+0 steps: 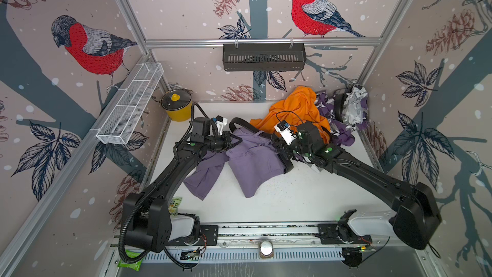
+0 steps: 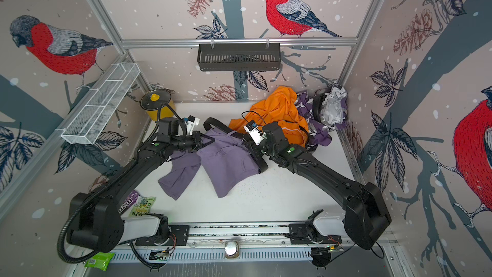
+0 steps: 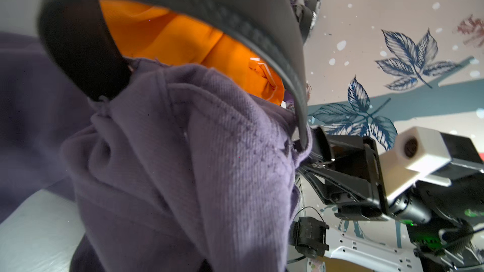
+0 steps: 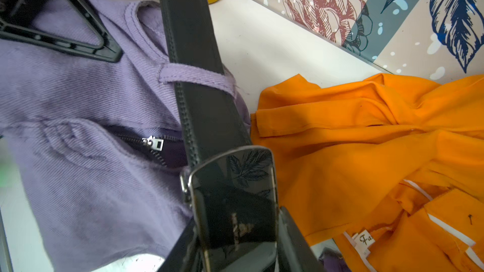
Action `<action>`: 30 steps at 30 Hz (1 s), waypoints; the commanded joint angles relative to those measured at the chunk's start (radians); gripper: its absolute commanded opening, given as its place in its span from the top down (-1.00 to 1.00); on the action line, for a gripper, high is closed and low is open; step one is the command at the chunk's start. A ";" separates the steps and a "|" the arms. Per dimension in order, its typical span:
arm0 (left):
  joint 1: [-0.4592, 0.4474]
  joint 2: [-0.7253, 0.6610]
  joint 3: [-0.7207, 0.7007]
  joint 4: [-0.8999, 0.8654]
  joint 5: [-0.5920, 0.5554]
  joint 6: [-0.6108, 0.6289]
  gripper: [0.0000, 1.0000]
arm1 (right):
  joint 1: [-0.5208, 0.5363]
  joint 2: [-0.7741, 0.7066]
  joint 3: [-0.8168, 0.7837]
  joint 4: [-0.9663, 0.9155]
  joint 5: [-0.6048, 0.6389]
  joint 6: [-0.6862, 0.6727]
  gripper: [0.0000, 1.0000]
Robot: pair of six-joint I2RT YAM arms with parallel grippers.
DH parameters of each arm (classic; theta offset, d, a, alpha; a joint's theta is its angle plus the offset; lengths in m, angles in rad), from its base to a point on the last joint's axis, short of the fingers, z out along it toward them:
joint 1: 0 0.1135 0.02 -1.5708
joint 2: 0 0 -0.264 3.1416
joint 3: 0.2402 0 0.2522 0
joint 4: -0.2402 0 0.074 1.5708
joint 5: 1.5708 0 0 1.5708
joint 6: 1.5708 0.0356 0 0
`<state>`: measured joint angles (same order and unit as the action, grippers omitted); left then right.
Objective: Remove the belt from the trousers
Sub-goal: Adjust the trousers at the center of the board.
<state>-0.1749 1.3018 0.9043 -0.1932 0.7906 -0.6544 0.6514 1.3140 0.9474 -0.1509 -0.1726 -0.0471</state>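
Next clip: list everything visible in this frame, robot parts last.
trousers: one, purple, table centre
belt: one, black, through trousers' belt loop
shirt: one, orange, behind trousers
patterned garment: one, purple-white, back right
cloth bundle: one, grey-white, back right corner
pot: one, yellow, glass lid, back left corner
wire basket: one, white, left wall
slotted basket: one, black, back rail
snack packets: two, purple and yellow-green, by left arm's base
green packet: one, front edge
left gripper: black, shut on trousers' waist
right gripper: black, closed on belt's buckle

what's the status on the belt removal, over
Left gripper shut on trousers waistband. Right gripper shut on belt buckle. Belt threaded through loop, not yet out. Orange garment beside buckle, not blocking.
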 commanded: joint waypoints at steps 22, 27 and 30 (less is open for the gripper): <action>-0.253 -0.163 0.218 -0.013 -0.585 0.410 -0.98 | 0.018 0.007 0.114 -0.175 0.122 0.000 0.87; -0.363 -0.005 0.274 0.013 -0.462 0.457 -0.98 | 0.011 -0.045 0.141 -0.188 0.124 -0.003 0.88; -0.416 0.042 0.276 0.056 -0.477 0.469 -0.98 | 0.008 -0.056 0.137 -0.185 0.127 -0.010 0.88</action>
<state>-0.5621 1.3235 1.1671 -0.2138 0.2890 -0.2333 0.6621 1.2675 1.0782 -0.3656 -0.0551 -0.0517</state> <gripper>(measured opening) 0.992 0.400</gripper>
